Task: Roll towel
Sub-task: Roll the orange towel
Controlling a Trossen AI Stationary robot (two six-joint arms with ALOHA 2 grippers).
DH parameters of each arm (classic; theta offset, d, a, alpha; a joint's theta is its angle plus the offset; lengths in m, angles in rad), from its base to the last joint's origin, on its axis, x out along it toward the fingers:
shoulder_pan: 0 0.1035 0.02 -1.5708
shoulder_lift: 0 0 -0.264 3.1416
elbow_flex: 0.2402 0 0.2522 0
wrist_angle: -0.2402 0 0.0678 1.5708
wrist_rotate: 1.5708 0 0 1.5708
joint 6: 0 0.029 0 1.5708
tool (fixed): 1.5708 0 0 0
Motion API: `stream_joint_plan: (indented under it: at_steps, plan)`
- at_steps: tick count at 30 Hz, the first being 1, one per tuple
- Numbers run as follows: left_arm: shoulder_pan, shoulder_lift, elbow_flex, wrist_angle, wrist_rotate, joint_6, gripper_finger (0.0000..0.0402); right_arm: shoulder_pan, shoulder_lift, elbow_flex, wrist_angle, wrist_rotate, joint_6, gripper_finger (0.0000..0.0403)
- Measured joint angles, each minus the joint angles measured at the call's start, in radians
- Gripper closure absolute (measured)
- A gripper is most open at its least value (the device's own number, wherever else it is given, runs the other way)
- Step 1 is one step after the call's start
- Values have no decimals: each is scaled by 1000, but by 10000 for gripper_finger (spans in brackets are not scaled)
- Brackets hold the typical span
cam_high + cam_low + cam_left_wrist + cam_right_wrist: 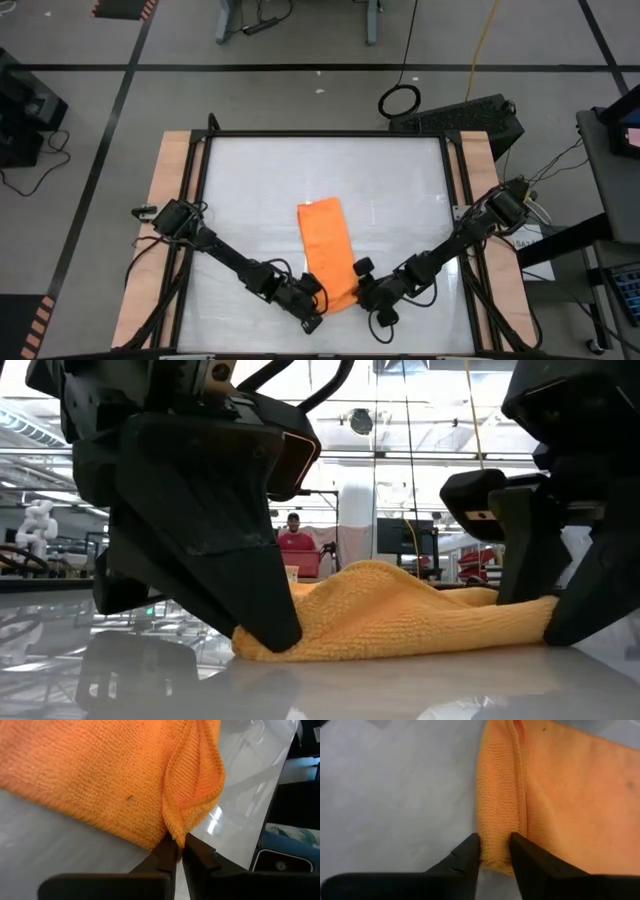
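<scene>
The towel (326, 250) lies folded into a long strip just below the middle of the high view, on the white table (250, 190), running from centre frame down toward the bottom edge. The left gripper has hold of its near end; the right is still closing on it. The left gripper (312, 318) sits at the strip's lower-left corner, the right gripper (364, 292) at its lower-right corner.

The worry here is uneven grip. The left jaws are closed on only a thin pinch of hem, and that could slide out once the roll begins. If one corner lets go, or one arm leads the other, the roll would likely come out skewed or loose.

In the left wrist view the fingers (167, 857) meet on a puckered fold of edge. In the right wrist view the fingers (470, 851) are closing on a thicker doubled edge between them; how deep that bite goes I can't quite see.
</scene>
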Motion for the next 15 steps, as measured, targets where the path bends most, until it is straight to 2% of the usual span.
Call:
stream_joint_plan:
  at_steps: [7, 15]
  plan:
    - [-15, -31, -3, -20, -17, 81, 333, -6, 9, 0, 7, -65, 63, 394]
    - [-21, -171, -3, -203, -147, 281, 251, -22, 1, -1, 8, -135, 168, 399]
